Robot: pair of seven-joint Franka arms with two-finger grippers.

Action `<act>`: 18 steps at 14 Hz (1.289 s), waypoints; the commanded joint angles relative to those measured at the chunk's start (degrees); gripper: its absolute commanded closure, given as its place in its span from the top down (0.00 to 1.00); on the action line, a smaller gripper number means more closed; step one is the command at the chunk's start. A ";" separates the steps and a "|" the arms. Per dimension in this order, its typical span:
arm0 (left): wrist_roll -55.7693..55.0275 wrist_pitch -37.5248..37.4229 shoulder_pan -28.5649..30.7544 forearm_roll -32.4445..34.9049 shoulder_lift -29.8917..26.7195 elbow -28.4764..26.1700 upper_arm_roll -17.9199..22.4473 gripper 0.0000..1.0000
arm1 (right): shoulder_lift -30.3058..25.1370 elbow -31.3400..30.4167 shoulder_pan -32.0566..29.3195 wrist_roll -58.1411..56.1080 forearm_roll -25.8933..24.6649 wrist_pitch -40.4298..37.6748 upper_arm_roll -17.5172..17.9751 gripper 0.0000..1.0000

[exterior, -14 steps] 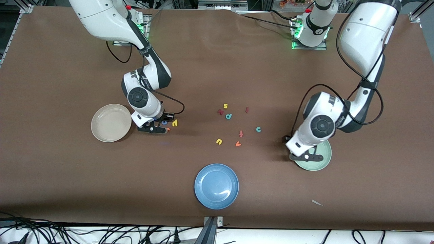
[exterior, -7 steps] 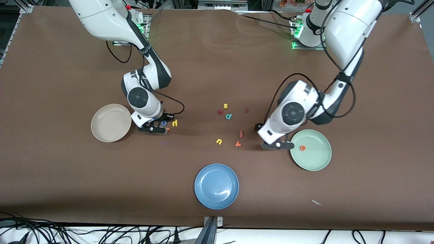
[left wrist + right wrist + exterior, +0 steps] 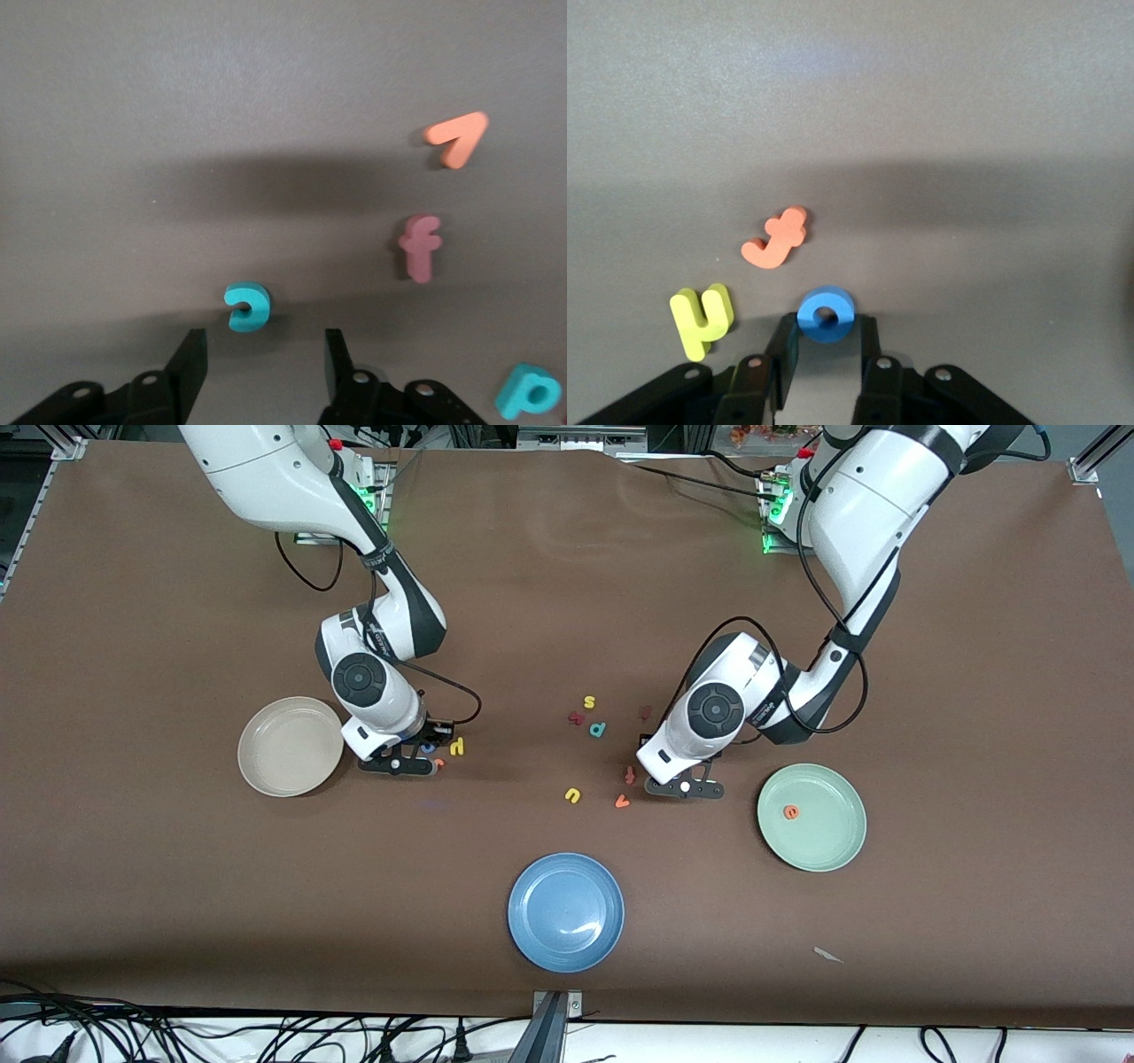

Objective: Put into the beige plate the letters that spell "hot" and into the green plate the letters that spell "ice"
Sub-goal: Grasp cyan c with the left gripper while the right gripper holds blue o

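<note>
My right gripper is low on the table beside the beige plate, open narrowly, with the blue o lying between its fingertips. The orange t and yellow h lie close by. My left gripper hovers open over the teal c, which lies just ahead of its fingertips; in the front view this gripper hides the c. The orange e lies in the green plate. The dark red i lies on the table beside the left arm's wrist.
Loose letters lie mid-table: yellow s, teal p, dark red f, yellow u, orange v. A blue plate sits nearer the front camera. A small scrap lies near the table's front edge.
My left arm swung from over the green plate, where the orange e stayed, to over the teal c, and its fingers narrowed. My right gripper stayed put, fingers parting slightly.
</note>
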 commanded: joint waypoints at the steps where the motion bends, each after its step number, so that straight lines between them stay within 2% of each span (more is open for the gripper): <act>1: -0.06 1.71 0.31 2.88 -0.82 -1.65 0.16 0.60 | -0.37 -0.06 -0.50 -1.01 -1.17 0.39 0.15 0.36; 2: -0.76 1.89 -0.12 3.24 -0.73 -1.57 0.16 0.59 | -0.28 -0.06 -0.50 -1.01 -1.26 0.39 0.15 0.36; 9: -3.05 3.12 -0.04 3.60 0.76 -1.56 0.16 0.34 | 0.24 0.11 -0.59 -0.92 -1.17 1.09 0.15 0.37; 11: -3.05 3.12 0.05 3.60 0.76 -1.56 0.16 0.16 | 0.77 0.90 -0.59 -1.01 -2.39 1.09 -0.20 0.37; 12: -3.05 2.86 0.14 3.60 0.67 -1.30 0.16 0.13 | 1.03 1.17 -0.59 -1.01 -2.40 1.09 -0.29 0.37; 13: -2.96 2.25 0.57 3.60 0.33 -0.95 0.07 0.05 | 1.04 1.25 -0.59 -0.92 -2.40 1.09 -0.29 0.37; 16: -2.26 -3.27 2.42 3.60 -2.30 0.53 0.16 0.04 | 1.12 1.26 -0.59 -0.74 -2.40 1.09 -0.29 0.35; 17: -2.26 -5.04 2.60 3.60 -2.58 1.41 0.16 0.04 | 1.12 1.26 -0.50 -0.74 -2.40 1.09 -0.29 0.33; 18: -2.34 -5.06 2.42 3.60 -2.58 1.51 0.16 0.03 | 1.12 1.17 -0.50 -0.65 -2.40 1.09 -0.29 0.26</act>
